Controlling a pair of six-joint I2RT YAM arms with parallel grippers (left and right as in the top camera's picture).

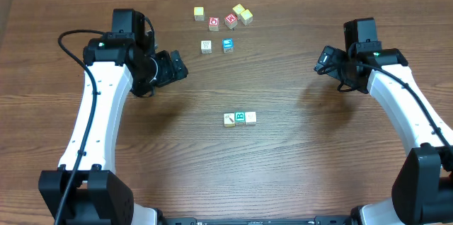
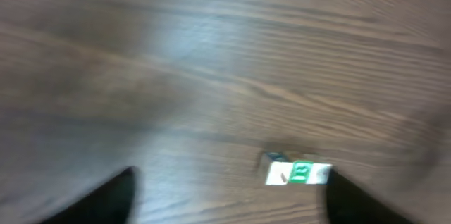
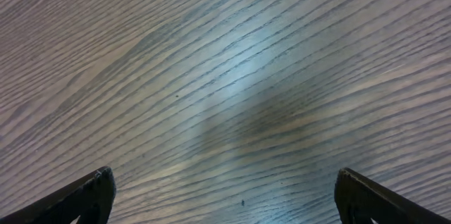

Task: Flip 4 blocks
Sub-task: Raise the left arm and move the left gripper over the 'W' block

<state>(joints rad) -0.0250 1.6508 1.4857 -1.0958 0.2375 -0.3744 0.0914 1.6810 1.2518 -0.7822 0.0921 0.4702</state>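
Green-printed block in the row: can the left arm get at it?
Likely yes: the left tool is empty, only bare table lies between it and the green-printed block, though neighbouring blocks flank it.

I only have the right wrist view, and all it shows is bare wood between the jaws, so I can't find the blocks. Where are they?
Observer: Overhead, a row of three blocks sits side by side in the middle of the table.
Operator: Any others?
Observer: A dotted pale block lies farther back, beside a blue-faced cube but apart from it.
Operator: And the other wrist?
Observer: The left wrist view is blurred, but it shows a green-printed block ahead of open jaws, with nothing held.
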